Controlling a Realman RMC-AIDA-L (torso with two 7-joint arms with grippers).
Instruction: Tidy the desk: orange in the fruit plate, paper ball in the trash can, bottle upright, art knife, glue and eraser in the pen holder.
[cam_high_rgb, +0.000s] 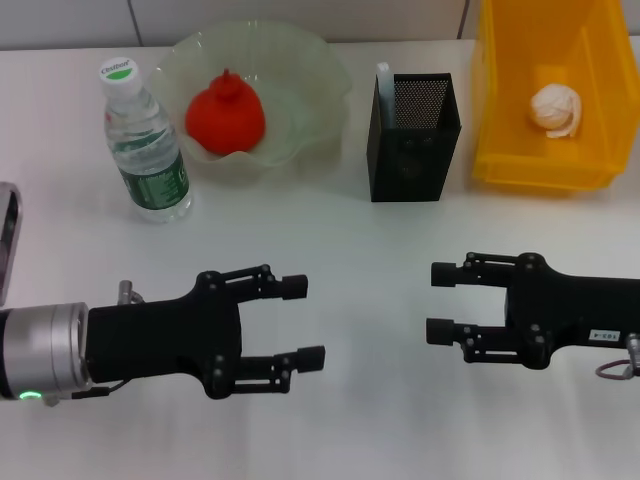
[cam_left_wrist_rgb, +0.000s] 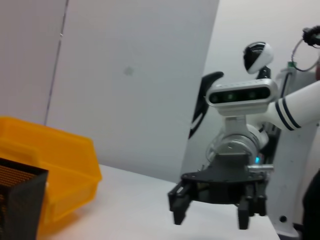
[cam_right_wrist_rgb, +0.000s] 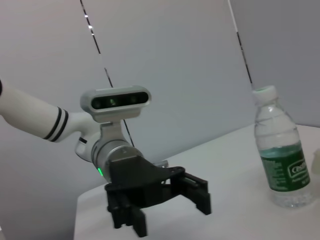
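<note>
Both grippers hover over the near part of the white table (cam_high_rgb: 330, 250), well apart from every task item, which all stand along the far side. The left gripper (cam_high_rgb: 302, 322) is at near left, its fingers spread and holding nothing. The right gripper (cam_high_rgb: 438, 302) is at near right, likewise released and empty, facing the left one.

The bottle (cam_high_rgb: 143, 140) stands upright at far left, clear, with a dark green label and white cap. Just right of it is the fruit plate (cam_high_rgb: 318, 75), a translucent pale-green bowl with a wavy rim, containing the red-orange orange (cam_high_rgb: 225, 115). Further right stands the pen holder (cam_high_rgb: 413, 137), a square black mesh cup with a white item against its far-left inner corner. At far right, the yellow trash can (cam_high_rgb: 500, 110) contains the crumpled white paper ball (cam_high_rgb: 556, 108).
</note>
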